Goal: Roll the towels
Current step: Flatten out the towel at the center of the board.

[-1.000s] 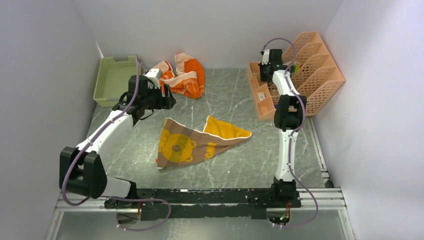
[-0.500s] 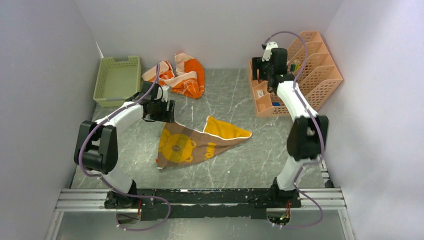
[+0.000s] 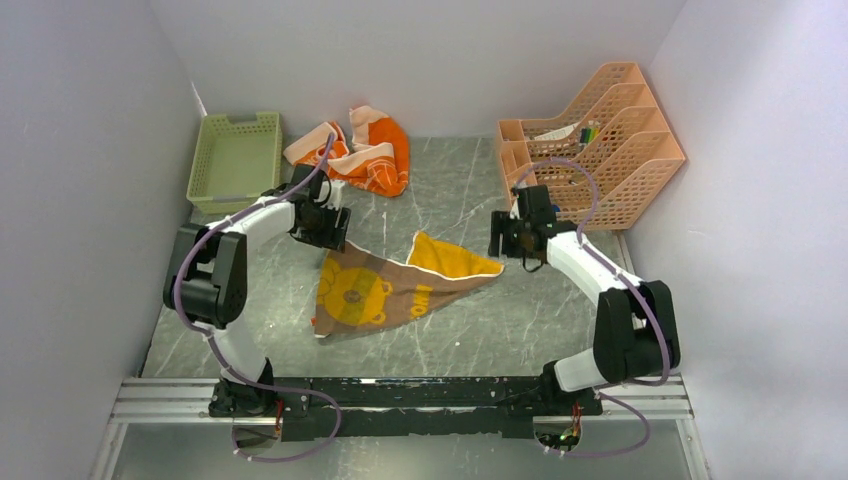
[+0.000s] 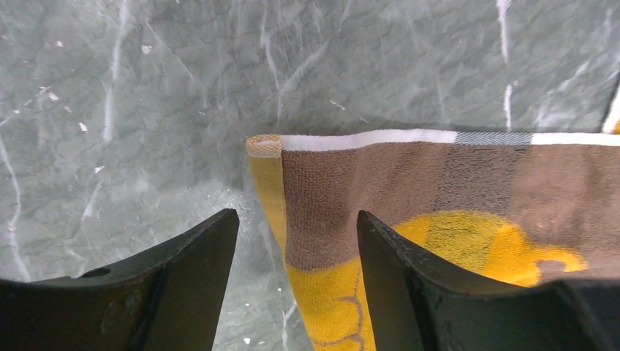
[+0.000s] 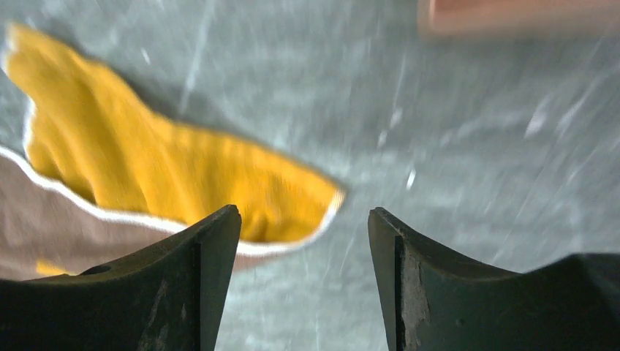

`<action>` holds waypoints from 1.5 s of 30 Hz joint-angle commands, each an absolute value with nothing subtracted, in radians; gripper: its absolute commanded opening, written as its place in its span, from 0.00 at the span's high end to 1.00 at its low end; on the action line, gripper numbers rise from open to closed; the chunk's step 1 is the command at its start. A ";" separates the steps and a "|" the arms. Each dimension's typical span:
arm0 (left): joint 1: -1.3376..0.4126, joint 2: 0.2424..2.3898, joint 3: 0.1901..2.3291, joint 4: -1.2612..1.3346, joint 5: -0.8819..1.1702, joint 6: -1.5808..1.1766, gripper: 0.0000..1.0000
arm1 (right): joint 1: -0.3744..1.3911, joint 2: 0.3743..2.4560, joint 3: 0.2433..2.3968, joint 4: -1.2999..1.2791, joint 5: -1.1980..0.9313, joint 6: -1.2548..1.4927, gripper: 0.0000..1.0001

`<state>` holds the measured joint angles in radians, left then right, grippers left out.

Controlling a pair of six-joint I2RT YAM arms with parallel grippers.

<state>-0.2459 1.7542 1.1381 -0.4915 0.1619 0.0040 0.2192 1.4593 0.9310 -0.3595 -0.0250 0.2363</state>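
Note:
A mustard-yellow towel (image 3: pixel 400 285) with a brown bear-print face lies partly folded in the middle of the table. My left gripper (image 3: pixel 328 228) hovers over its far left corner. In the left wrist view that corner (image 4: pixel 265 146) lies flat, and my left gripper (image 4: pixel 296 219) is open, straddling the towel's edge. My right gripper (image 3: pixel 505 235) is by the towel's right tip. It (image 5: pixel 303 216) is open over bare table, and the yellow tip (image 5: pixel 183 183) lies just ahead on the left. A crumpled orange towel (image 3: pixel 365 150) lies at the back.
A green mesh basket (image 3: pixel 235 160) stands at the back left by the wall. A peach file rack (image 3: pixel 595 140) stands at the back right, just behind my right arm. Walls close in three sides, and a metal rail (image 3: pixel 400 395) runs along the front.
My right arm swung from the file rack down to the yellow towel's right tip, and its jaws opened. My left gripper moved down, onto the towel's far left corner.

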 commanded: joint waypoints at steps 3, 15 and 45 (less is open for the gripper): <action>-0.241 1.795 1.128 -0.489 0.186 0.025 0.47 | 0.230 1.366 0.815 -0.398 -0.097 0.434 0.35; -0.241 1.766 1.122 -0.497 0.209 0.003 0.93 | 0.276 1.416 0.715 -0.352 -0.059 0.526 0.35; -0.207 0.561 1.016 -0.556 0.057 -0.279 0.93 | 0.309 0.957 1.096 -0.547 -0.219 0.455 1.00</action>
